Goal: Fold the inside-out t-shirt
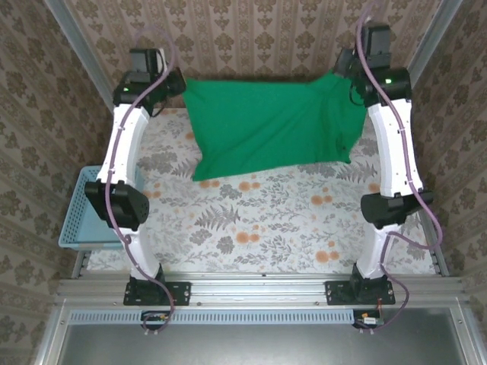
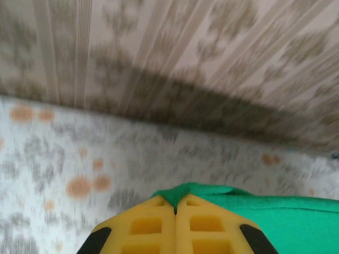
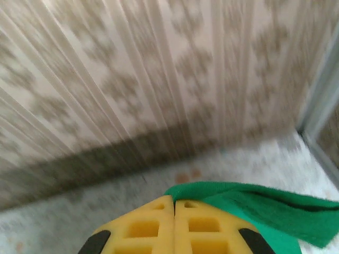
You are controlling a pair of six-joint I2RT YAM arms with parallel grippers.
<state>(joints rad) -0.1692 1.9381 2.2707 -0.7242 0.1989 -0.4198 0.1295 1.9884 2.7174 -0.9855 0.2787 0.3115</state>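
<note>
The tabletop [image 1: 251, 220] is covered by a pale cloth printed with grey leaves and orange blossoms, and it is enclosed on three sides by walls [image 1: 259, 34] papered in a beige damask pattern. Metal rails [image 1: 259, 289] are seen along the near edge, where the two arm bases are bolted, and a metal upright [image 3: 318, 106] is seen in the far right corner. A light-blue basket [image 1: 80, 217] is set at the left edge, beside the left arm.

The green t-shirt [image 1: 270, 129] is held spread out at the far end of the tabletop, close to the back wall, between the two arms. The left fingers [image 2: 151, 225] are closed on its left corner, and the right fingers [image 3: 148, 227] are closed on its right edge — a pinch of green cloth is seen at each pair of yellow tips. Whether the lower hem rests on the cloth cannot be told.
</note>
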